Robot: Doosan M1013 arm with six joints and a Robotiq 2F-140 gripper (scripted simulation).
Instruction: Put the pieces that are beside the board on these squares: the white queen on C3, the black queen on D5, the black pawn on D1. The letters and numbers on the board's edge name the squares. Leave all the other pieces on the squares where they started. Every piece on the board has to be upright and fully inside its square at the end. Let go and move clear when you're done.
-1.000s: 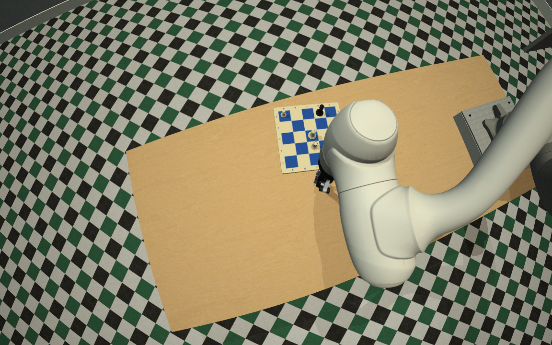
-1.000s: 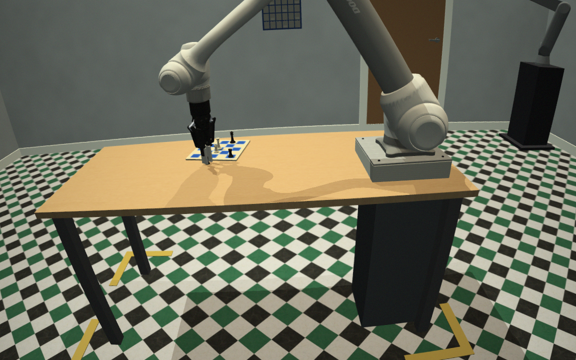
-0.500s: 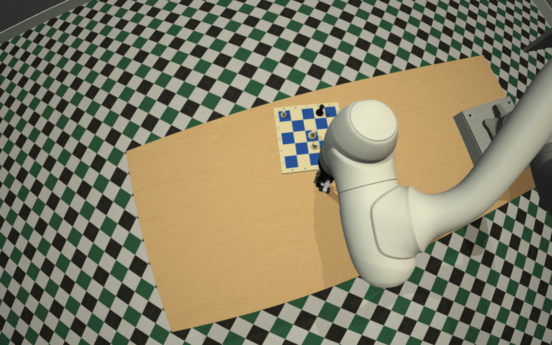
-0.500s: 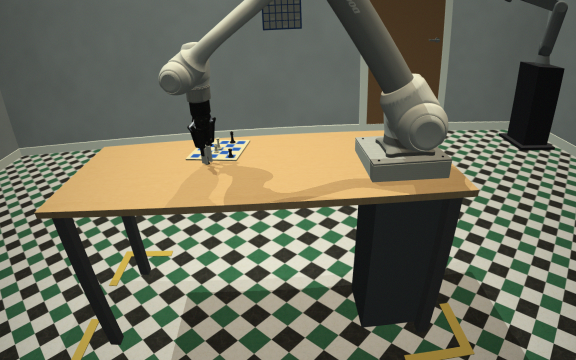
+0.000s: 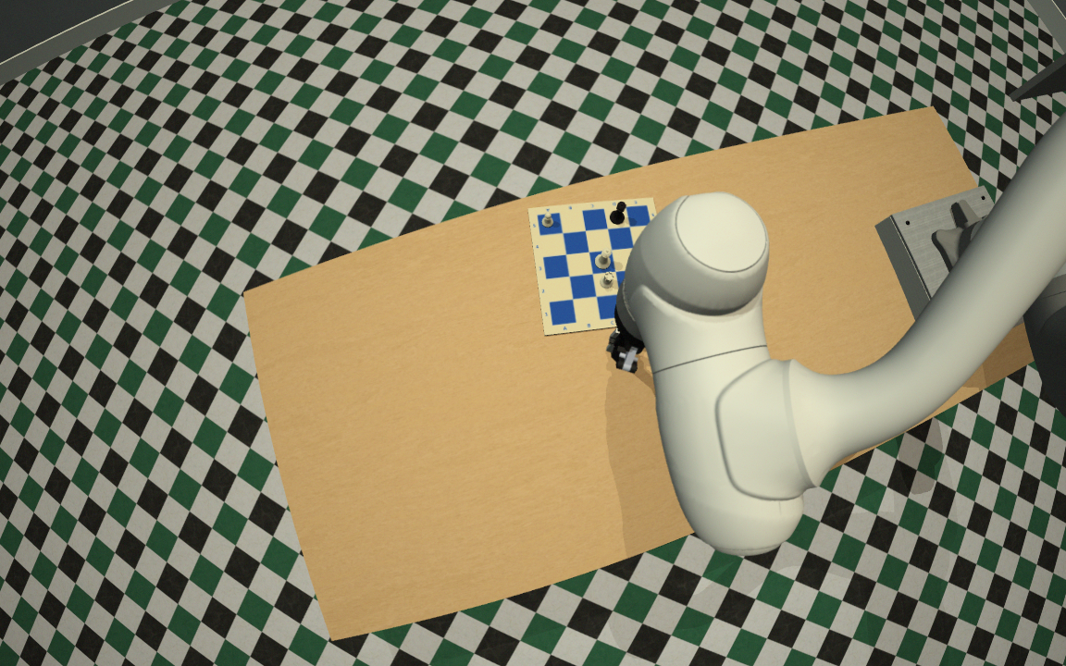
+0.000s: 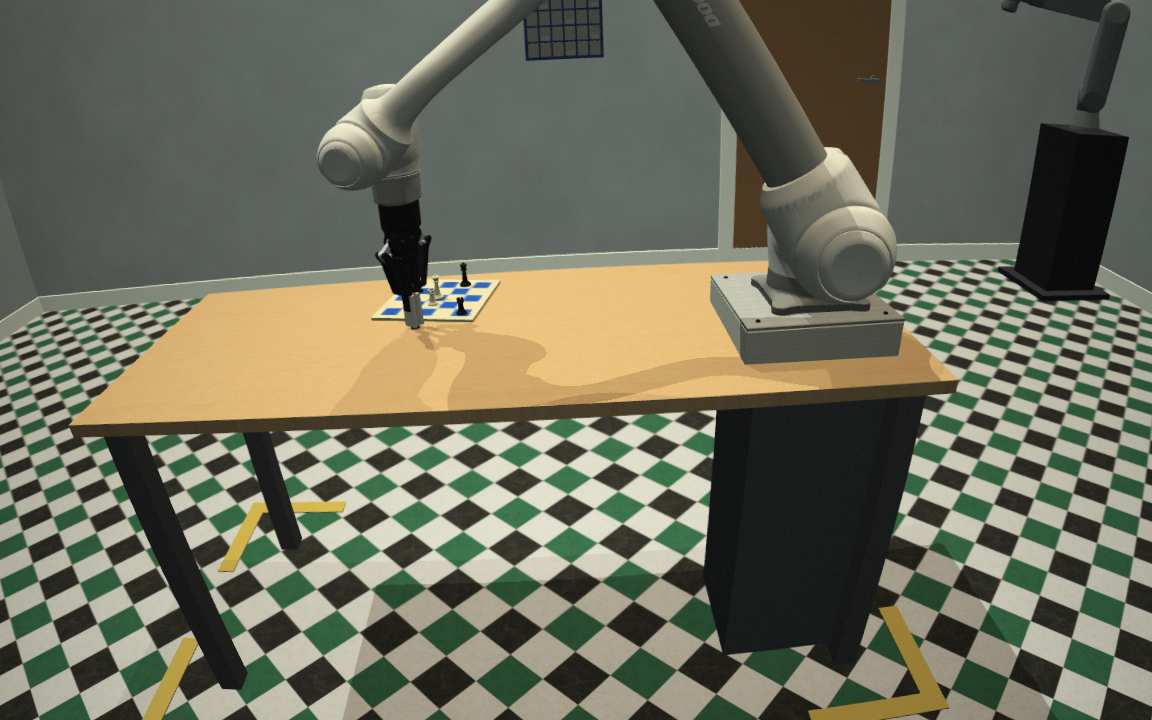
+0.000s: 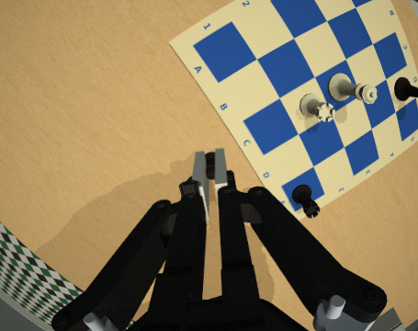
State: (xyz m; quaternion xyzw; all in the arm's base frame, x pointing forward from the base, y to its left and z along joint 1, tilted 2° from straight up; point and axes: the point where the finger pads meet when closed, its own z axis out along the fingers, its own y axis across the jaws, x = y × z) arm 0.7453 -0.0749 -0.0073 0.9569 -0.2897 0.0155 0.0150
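table top (image 6: pixel 294 367) matt light wood grain. board (image 7: pixel 307 37) flat matt, paper-like. arm shell (image 5: pixel 711 331) smooth satin plastic. base block (image 6: pixel 817 344) dull grey metal.

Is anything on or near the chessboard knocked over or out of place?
Nothing stands out: every piece on the board stands upright. Only the black pawn is off it, pinched in the gripper.

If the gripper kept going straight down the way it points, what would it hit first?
The table. The gripper points straight down beside the board, its fingers closing around a small black piece standing there. How far above the table the fingertips are is unclear.
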